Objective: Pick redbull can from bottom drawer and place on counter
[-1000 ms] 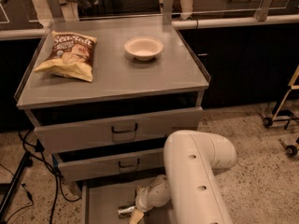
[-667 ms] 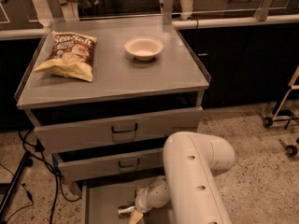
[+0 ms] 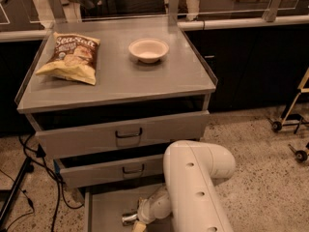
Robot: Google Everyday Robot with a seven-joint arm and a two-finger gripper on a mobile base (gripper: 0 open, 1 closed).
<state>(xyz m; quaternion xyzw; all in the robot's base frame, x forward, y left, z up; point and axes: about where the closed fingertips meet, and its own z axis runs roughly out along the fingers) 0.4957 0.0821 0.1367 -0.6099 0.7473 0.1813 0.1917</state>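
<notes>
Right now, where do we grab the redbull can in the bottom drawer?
Mid-body of the redbull can, across its slim width, from above: it seems to lie on its side on the bottom drawer floor. The gripper is in the drawer, beside it.

Only txt I can read: "Sea Salt", white script across the top of the chip bag [image 3: 70, 57], which lies on the counter [image 3: 145, 79], left side, w/ the bowl [image 3: 148, 50] to its right. Smaller print under it on the bag is too small to make out. My gripper [image 3: 137, 221] is down in the bottom drawer [image 3: 104, 209], at the lower edge of view, right beside the redbull can [image 3: 128, 218]; the can's darker markings show, but I can't read any brand or letters off them
</notes>
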